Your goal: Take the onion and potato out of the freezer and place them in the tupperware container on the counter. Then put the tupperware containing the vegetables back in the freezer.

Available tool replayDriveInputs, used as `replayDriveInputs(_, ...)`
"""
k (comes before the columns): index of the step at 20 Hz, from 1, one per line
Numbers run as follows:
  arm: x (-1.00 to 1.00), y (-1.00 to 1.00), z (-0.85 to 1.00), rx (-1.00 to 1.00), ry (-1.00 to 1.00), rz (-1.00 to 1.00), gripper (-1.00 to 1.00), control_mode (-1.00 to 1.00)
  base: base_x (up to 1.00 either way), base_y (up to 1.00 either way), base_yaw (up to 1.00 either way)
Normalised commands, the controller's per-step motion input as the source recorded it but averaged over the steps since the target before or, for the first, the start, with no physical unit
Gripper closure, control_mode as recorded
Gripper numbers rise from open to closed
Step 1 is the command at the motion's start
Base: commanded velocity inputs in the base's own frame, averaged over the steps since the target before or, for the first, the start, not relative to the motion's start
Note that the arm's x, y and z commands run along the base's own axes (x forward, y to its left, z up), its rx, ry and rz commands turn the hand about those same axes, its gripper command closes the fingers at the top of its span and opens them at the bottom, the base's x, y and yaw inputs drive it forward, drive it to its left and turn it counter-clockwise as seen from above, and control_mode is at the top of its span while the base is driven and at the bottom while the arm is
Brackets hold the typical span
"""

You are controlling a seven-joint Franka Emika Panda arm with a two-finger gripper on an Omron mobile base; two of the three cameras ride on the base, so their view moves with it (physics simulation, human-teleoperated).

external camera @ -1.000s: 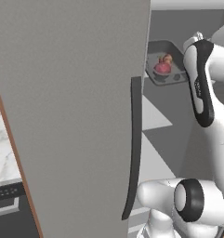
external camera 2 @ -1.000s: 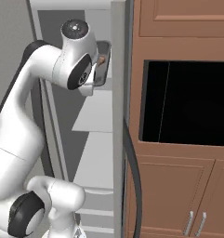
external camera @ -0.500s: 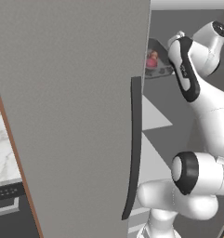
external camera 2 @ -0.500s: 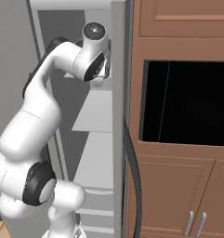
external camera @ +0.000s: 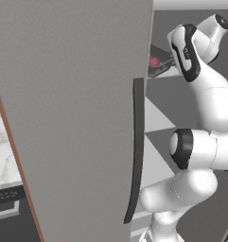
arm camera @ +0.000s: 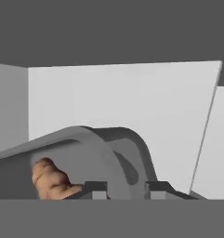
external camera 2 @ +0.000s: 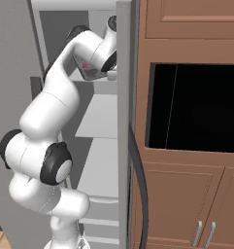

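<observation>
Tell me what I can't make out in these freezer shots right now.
- Pincer, hand view: just the tips show, cut by the bottom edge; whether it grips the tupperware container is unclear.
- Potato, hand view: partly cut off by the grey band at the bottom.
- Onion, left base view: a small red spot, half hidden by the freezer door.
- Container, right base view: mostly behind the arm.
</observation>
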Motion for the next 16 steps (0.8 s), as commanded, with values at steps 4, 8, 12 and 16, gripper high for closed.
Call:
replayDriveInputs(4,0.4,0.21,-0.09,0.0,0.0,0.0,1.0,-1.0,0.0,0.0,0.0)
replayDriveInputs(8,0.11,0.56,-0.14,0.0,0.0,-0.02,-1.0,-1.0,0.0,0.0,0.0)
replayDriveInputs(12,0.28,0.42,-0.03,0.0,0.0,-0.11,-1.0,-1.0,0.0,0.0,0.0)
replayDriveInputs(16,0.24,0.26,0.0,0.0,0.0,-0.14,-1.0,-1.0,0.0,0.0,0.0)
